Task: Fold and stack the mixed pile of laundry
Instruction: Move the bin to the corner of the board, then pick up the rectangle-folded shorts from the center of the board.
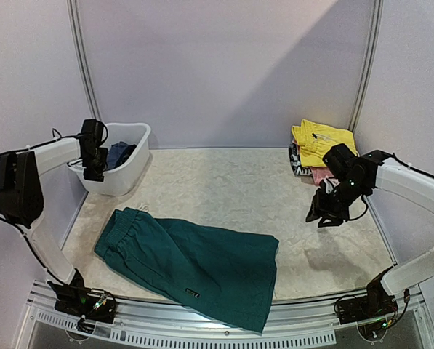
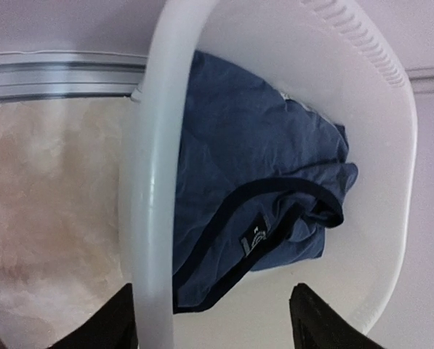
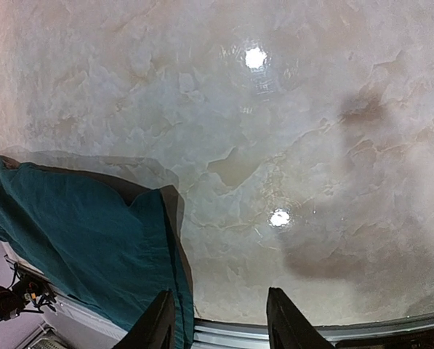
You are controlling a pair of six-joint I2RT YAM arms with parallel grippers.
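Teal shorts [image 1: 191,265] are lying spread flat on the near part of the marbled beige surface [image 1: 224,182]. Their waistband is pointing toward the left and one leg hem is reaching the front edge. In the right wrist view they are filling the lower left corner, with bare surface everywhere else.

A white plastic tub [image 1: 129,174] is sitting at the back left, and a blue garment [image 2: 253,167] with dark trim is lying crumpled inside it. The left gripper [image 1: 94,173] is hovering over the tub's near rim with its fingers standing wide apart and holding nothing. In the left wrist view the rim is running up between the two fingertips, close against the left one; whether it is touching that finger cannot be told.

At the back right a yellow garment [image 1: 320,139] is resting folded on top of a small stack, with a pink piece [image 1: 320,174] showing beneath it. The right gripper [image 1: 324,214] is hanging just in front of that stack, above bare surface. Its fingers are parted and empty, well apart from the shorts.
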